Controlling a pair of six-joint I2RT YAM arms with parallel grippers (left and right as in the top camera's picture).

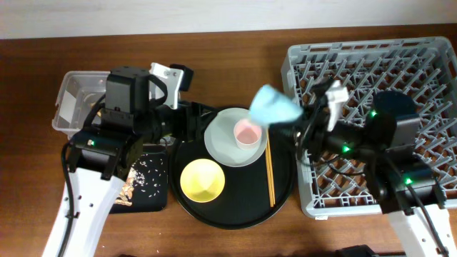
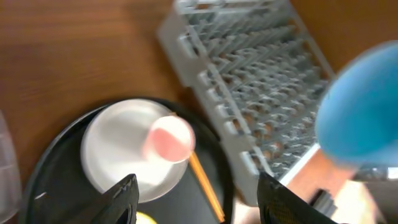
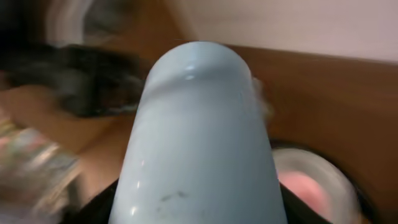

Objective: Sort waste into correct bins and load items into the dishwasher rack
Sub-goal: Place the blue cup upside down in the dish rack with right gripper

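Overhead gives the whole layout. The round black tray (image 1: 235, 207) sits mid-table. It carries the pale plate (image 1: 221, 146) with the pink cup (image 1: 247, 132) on it at the far side, the yellow bowl (image 1: 203, 180) at the near left, and the chopsticks (image 1: 270, 175) along the right edge. Just right of the tray stands the dishwasher rack (image 1: 400, 64). Just left of it lies the flat black tray (image 1: 146, 196), strewn with pale scraps (image 1: 146, 175), and farther left and back is the clear tub (image 1: 75, 89). The right gripper (image 1: 296, 118) is clamped on the blue cup (image 1: 273, 107), which it holds raised over the tray's far right rim, between plate and rack.

In the left wrist view, the left gripper (image 2: 199, 198) has its fingers (image 2: 124, 196) spread wide over the tray with nothing between them. Plate and pink cup lie just beyond them. The blue cup (image 2: 360, 112) is a blur at the right, well apart from this gripper.

In the right wrist view, the blue cup (image 3: 199, 137) fills the frame and hides the grip itself. The pink cup (image 3: 305, 186) shows blurred at the lower right.
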